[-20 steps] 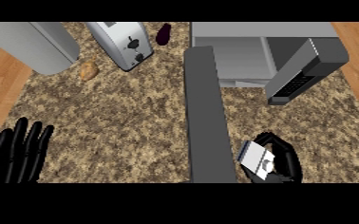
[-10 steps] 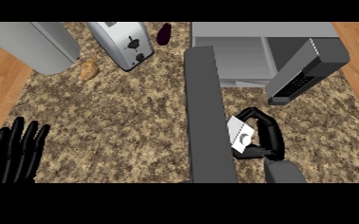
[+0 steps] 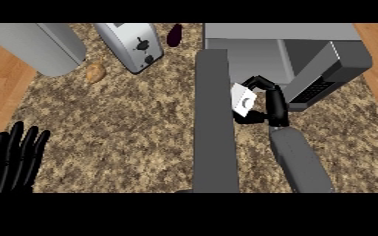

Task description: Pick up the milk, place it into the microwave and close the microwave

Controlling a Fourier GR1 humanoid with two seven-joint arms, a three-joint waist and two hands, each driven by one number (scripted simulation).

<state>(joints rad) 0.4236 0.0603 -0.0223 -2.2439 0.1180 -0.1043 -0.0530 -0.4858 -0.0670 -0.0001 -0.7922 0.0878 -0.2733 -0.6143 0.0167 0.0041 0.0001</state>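
The right hand (image 3: 270,105) has its fingers curled around the milk (image 3: 244,100), held up right at the microwave (image 3: 284,55) mouth, between the open door (image 3: 215,125) at 9 o'clock and the cavity. My worry: the carton clips the door edge going in (it's tilted). The left hand (image 3: 21,155) rests at 8 o'clock, fingers straight.

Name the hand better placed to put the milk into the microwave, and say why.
Right. The right hand already has its fingers curled round the milk just in front of the open microwave. The left hand rests open at the far lower-left edge.
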